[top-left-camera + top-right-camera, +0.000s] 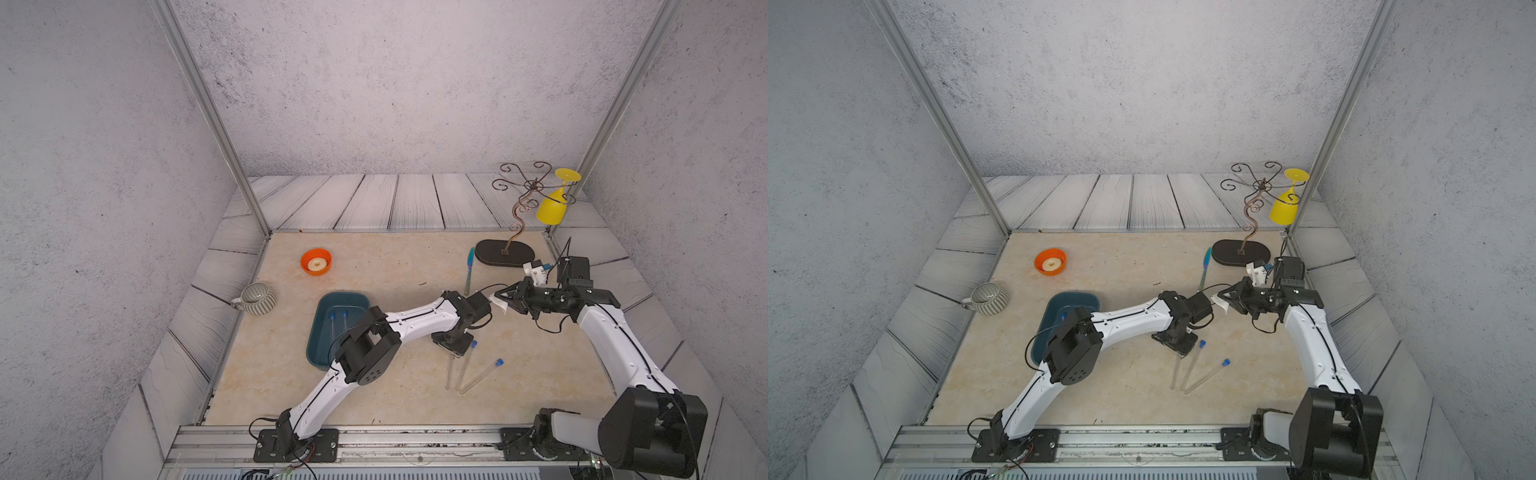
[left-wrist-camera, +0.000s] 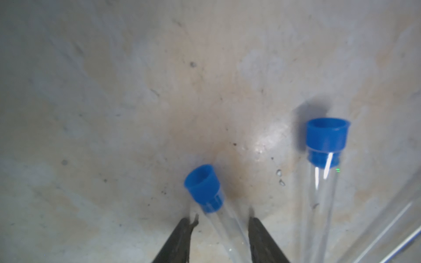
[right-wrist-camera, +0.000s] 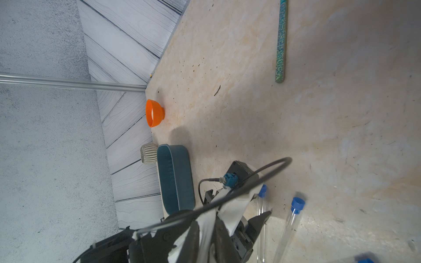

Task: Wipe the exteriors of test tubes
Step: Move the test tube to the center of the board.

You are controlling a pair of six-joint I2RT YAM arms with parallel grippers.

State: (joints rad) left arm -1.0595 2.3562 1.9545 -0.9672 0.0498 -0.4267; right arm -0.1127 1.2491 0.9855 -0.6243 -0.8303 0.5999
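Test tube (image 2: 211, 202) — lying on bench (image 1: 374, 270), nearer front edge, long axis front-to-back, cap rearward; straddled below cap by left fingers (image 2: 180, 239), open, not yet clamped; right fingers (image 3: 190, 238) farther off, pinching white wipe (image 3: 205, 227).

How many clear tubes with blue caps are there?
5 tubes: two in the teal tray, partly hidden by an arm; three on the table, one under the left gripper.

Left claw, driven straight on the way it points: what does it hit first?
Likely the test tube between the left claw's fingers, just behind its blue cap, then the table under it; depth unclear.
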